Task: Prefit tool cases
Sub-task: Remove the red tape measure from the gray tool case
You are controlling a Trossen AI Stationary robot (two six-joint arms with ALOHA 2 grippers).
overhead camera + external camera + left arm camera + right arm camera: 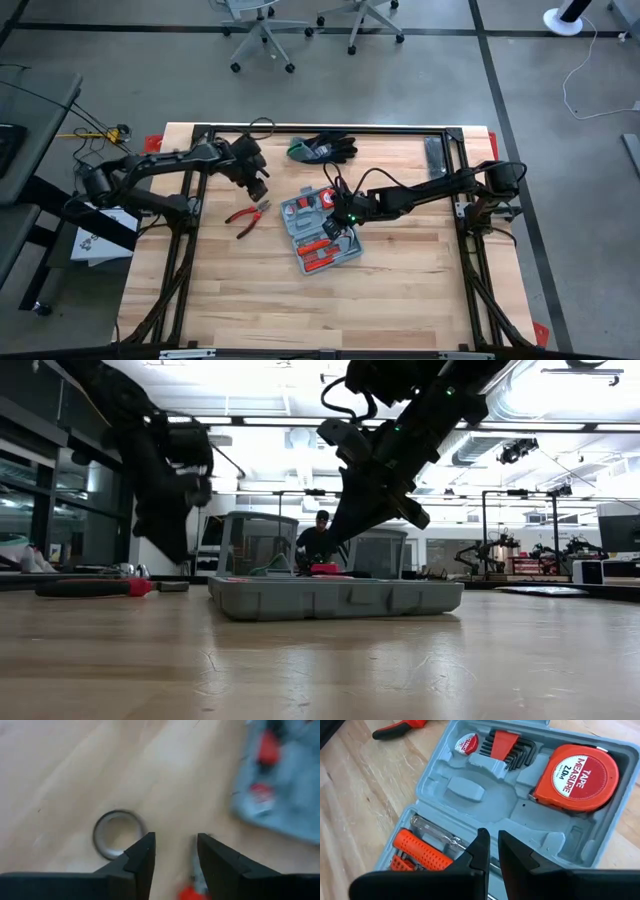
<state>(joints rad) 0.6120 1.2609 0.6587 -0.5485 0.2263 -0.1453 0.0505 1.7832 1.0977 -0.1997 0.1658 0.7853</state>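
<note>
Wooden table (400, 290) planks carry one open grey-blue tool case (320, 232) near the middle, holding one orange tape measure (580, 776), a hex key set (512, 747) and an orange-handled screwdriver (422, 851). Right pincer (492, 851) hovers closed over the case. Left pincer (175, 857) stands parted above one metal ring (117, 832), near one red-handled pliers (246, 216). Two office chairs (265, 25) stand behind.

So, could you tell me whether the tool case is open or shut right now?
Open. The tool case lies flat on the table with both halves spread; the right wrist view shows its moulded recesses, holding a tape measure and hex keys.
</note>
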